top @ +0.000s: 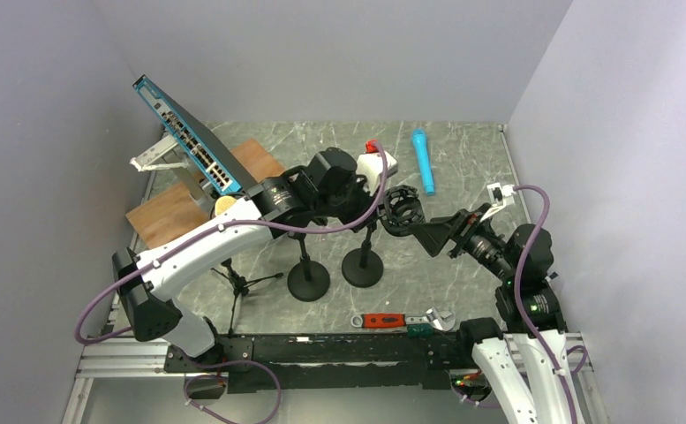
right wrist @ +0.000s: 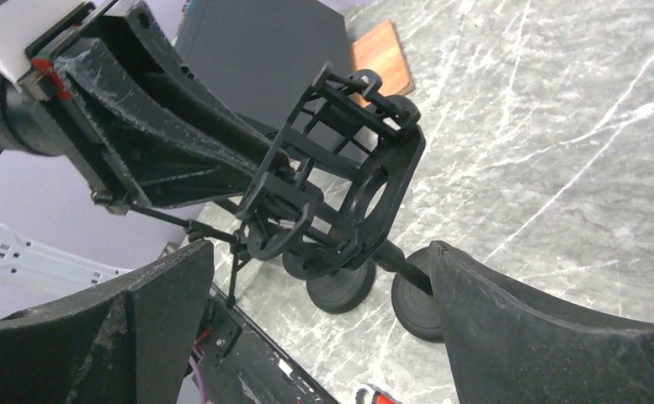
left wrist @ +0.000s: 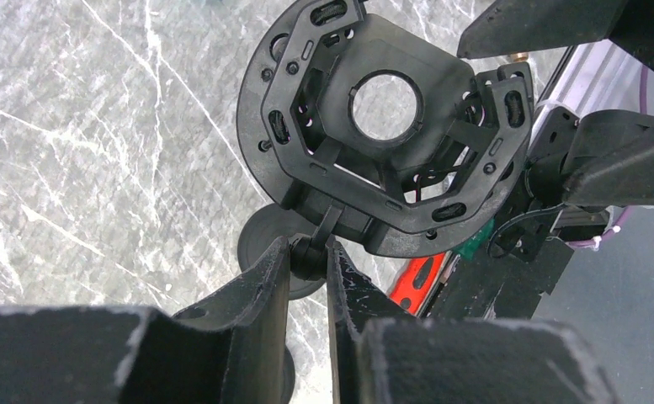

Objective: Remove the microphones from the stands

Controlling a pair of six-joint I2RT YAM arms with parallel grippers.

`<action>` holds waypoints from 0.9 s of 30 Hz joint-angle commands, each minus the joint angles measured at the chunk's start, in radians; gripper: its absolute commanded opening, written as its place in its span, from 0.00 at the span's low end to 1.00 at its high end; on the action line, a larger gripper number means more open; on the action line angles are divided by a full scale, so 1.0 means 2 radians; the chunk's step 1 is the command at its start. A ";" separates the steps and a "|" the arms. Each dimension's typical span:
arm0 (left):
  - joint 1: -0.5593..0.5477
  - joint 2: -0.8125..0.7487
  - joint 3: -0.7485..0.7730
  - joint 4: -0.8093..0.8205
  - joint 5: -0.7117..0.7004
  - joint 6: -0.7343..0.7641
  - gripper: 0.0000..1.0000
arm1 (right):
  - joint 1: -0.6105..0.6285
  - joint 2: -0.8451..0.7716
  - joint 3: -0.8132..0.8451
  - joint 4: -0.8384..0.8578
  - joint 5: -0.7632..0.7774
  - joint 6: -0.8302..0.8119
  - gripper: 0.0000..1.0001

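Left claw (left wrist: 308,255) clamps the stand (left wrist: 382,126) by its neck; right claw (right wrist: 319,257) gapes apart. The microphone (top: 423,161) already lies on the desk (top: 321,134): release gently.

Stretched far forward and to the right with the left arm (top: 199,250), the long white link low and slanted, the wrist bent just behind the gripper. Pinched nearly closed at the left gripper (left wrist: 308,252), on a thin neck of the stand (left wrist: 332,118), with the fingers (left wrist: 260,295) almost parallel and only a narrow gap between. Folded upward from the base with the right arm (top: 526,265), then pointed leftward. Held wide open at the right gripper (top: 417,231), with fingers (right wrist: 159,324) well apart.
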 commanded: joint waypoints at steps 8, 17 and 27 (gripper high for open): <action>-0.010 0.049 -0.034 -0.071 -0.042 0.003 0.09 | 0.001 0.024 0.014 -0.022 0.029 0.005 1.00; -0.025 0.044 -0.051 -0.070 -0.073 -0.004 0.10 | 0.001 0.043 0.008 -0.022 0.027 0.025 1.00; -0.030 0.029 -0.026 -0.097 -0.104 -0.011 0.33 | 0.001 0.085 0.072 -0.055 0.022 0.030 1.00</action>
